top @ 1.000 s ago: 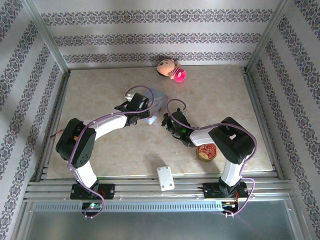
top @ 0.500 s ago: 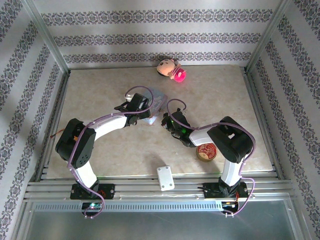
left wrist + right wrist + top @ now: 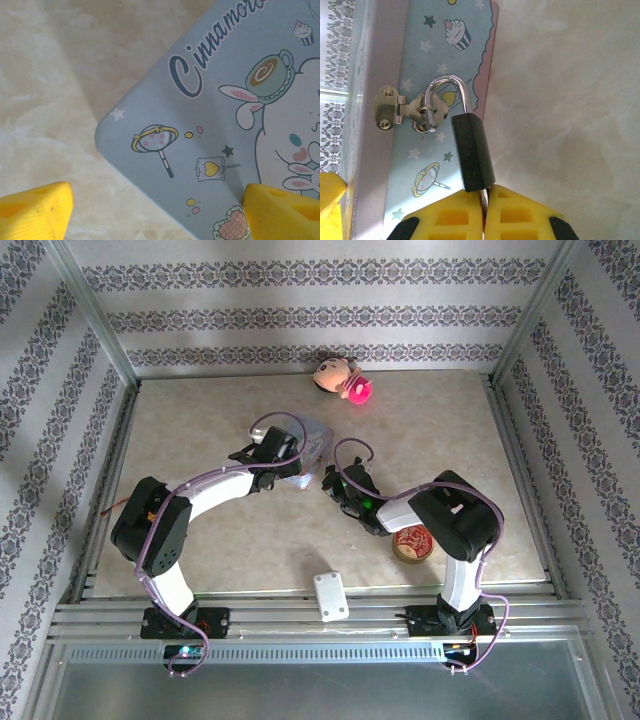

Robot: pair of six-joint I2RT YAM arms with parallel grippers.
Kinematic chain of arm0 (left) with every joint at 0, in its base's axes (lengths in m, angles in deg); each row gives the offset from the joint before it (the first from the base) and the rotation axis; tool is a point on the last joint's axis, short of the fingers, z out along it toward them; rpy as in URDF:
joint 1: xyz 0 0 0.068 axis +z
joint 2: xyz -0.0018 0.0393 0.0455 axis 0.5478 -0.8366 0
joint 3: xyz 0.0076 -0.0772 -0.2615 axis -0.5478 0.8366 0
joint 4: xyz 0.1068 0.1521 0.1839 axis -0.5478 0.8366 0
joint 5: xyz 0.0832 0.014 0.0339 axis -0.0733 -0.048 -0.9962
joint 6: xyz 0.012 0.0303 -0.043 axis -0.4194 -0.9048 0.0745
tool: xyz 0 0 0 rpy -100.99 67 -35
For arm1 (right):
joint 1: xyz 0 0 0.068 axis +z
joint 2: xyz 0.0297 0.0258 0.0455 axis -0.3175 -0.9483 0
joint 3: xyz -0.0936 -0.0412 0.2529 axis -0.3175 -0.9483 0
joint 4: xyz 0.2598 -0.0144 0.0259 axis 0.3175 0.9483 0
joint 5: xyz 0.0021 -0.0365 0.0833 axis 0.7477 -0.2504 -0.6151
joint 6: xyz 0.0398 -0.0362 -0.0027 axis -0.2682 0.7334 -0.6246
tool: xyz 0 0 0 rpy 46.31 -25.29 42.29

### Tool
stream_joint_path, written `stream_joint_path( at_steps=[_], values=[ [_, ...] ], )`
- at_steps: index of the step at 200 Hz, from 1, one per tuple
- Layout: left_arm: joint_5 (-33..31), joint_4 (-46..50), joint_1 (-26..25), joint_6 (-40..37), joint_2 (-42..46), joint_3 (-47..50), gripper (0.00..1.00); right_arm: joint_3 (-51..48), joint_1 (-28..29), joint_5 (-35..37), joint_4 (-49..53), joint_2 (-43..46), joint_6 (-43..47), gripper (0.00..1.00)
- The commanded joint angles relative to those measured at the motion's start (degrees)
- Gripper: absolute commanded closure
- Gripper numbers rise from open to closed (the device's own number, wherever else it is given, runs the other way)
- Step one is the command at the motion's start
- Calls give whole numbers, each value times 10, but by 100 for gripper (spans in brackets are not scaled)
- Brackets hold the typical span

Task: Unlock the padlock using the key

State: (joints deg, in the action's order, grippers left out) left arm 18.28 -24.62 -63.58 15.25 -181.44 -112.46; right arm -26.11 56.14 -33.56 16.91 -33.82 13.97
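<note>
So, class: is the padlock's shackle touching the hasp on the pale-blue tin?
Touching. The right wrist view shows the padlock's shackle threaded through the hasp's loop, resting against it.

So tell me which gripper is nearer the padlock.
Right. The right gripper sits at the bottom end of the padlock, shut on the key. The left gripper hangs open over a corner of the pale-blue tin, away from the padlock.

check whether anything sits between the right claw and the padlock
Nothing visible does. The right claw is against the bottom end of the padlock, pinching a thin metal sliver, apparently the key, that runs into the lock's base. The padlock hangs by its shackle from the hasp on the pale-blue tin.
</note>
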Motion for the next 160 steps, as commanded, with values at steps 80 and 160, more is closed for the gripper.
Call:
stream_joint_path(
  at_steps=[80, 160],
  values=[
    [-1, 41, -7, -16, 2, 24, 5, -14, -9, -2, -77, -19, -29, 100],
    [-1, 46, -7, -16, 1, 27, 3, -18, -16, -10, -109, -29, -36, 100]
  ],
)
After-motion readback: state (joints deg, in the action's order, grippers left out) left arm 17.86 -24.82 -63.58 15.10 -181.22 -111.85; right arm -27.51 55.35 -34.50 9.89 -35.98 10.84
